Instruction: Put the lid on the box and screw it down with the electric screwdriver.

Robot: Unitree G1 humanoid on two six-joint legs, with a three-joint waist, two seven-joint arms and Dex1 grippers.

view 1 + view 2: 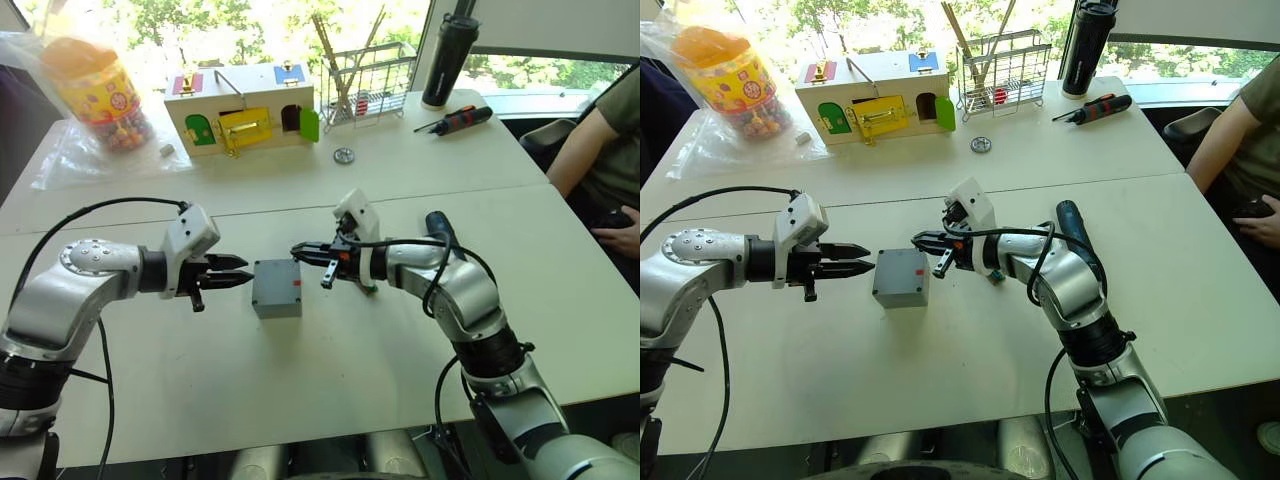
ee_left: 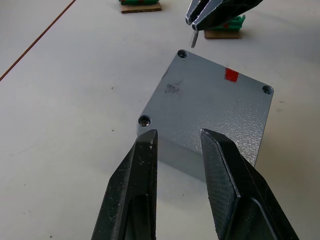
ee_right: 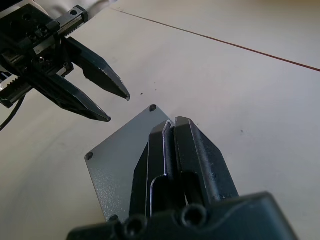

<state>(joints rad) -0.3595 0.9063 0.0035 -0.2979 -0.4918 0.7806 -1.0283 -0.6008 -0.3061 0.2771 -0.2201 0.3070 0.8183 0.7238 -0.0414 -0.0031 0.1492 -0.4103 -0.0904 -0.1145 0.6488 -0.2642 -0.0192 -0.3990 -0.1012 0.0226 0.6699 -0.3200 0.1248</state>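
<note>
The grey box (image 1: pixel 277 304) stands mid-table with the lid (image 2: pixel 215 95) lying flat on top, corner screw holes and a small red mark showing. My left gripper (image 1: pixel 240 272) is open just left of the box, its fingers (image 2: pixel 135 185) level with the far part and not touching. From the right, my right gripper (image 1: pixel 300 251) is shut on a small screw (image 2: pixel 193 38) that hangs over a far corner hole of the lid. Behind my right forearm the electric screwdriver (image 1: pixel 440 228) lies on the table.
At the back stand a wooden box with coloured doors (image 1: pixel 245 115), a wire basket (image 1: pixel 365 85), a black bottle (image 1: pixel 448 60) and a black-and-orange screwdriver (image 1: pixel 455 122). A bagged sweets jar (image 1: pixel 100 95) sits far left. A person (image 1: pixel 600 150) sits at the right edge.
</note>
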